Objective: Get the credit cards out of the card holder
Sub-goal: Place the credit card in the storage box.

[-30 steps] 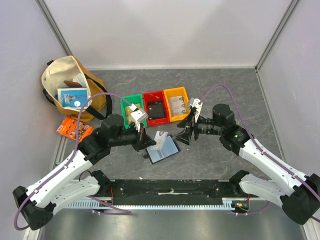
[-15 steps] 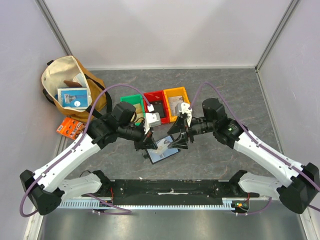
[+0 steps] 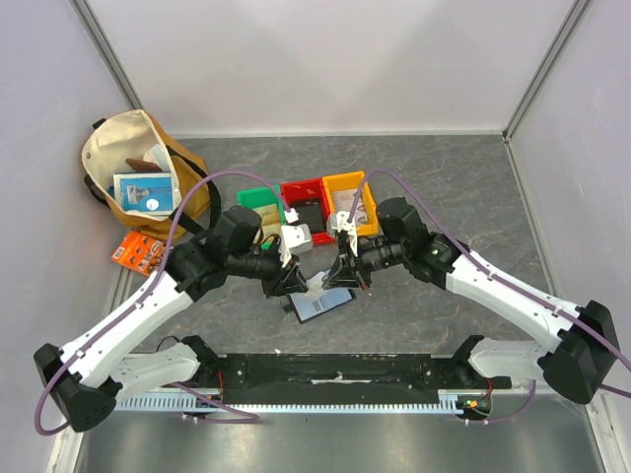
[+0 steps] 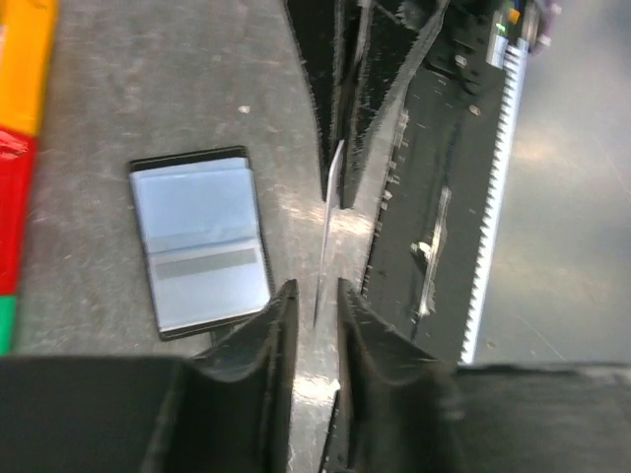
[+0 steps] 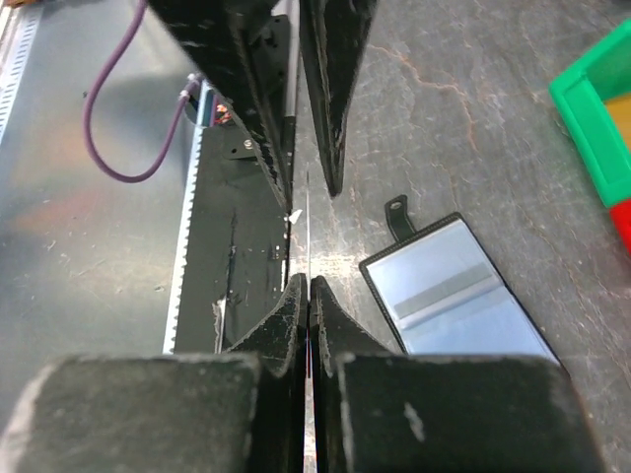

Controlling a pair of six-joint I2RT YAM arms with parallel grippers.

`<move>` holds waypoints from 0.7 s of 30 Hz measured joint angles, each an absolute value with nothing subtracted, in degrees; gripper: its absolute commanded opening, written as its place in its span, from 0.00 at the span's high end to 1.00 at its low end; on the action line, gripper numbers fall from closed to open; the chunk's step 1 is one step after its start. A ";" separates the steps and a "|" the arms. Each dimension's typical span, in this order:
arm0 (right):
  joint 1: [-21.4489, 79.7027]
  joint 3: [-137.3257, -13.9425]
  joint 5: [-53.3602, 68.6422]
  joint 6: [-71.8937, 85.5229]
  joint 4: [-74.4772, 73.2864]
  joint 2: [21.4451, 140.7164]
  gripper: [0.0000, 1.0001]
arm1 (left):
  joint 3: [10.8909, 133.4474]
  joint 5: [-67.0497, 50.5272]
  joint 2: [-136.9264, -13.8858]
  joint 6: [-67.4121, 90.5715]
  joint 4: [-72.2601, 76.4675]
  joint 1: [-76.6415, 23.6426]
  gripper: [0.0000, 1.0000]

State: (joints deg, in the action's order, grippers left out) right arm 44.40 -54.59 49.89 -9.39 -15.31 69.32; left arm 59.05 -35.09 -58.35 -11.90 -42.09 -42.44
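Since both wrist cameras are catching the card dead edge-on, it's showing up as nothing but a thin pale line, so I can't read its face or tell which card it is. The right gripper is pinching one end of it, fingers pressed tight together on it. The left gripper is sitting at the opposite end with its fingers parted a little. The card is running into the gap between them with a sliver of space on either side, so it isn't looking like a grip from that side.

The card holder is lying opened flat on the grey table, shiny panels facing up, just beside the two grippers and not touched by either. From overhead both sets of fingers are crowding over it, so part of the holder is getting covered and the card is barely showing as a pale scrap between them. Whether anything is sitting in the holder's pockets I can't tell — the panels are just glaring.

The green bin, red bin and yellow bin are lining up just beyond, partly blocked by the arms. Something black is lying in the red one, too small to make out.
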 measured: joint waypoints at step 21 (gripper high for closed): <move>22.41 -68.79 19.03 9.56 -16.69 89.49 1.00 | 42.68 10.79 -31.99 7.88 -17.82 -20.53 0.14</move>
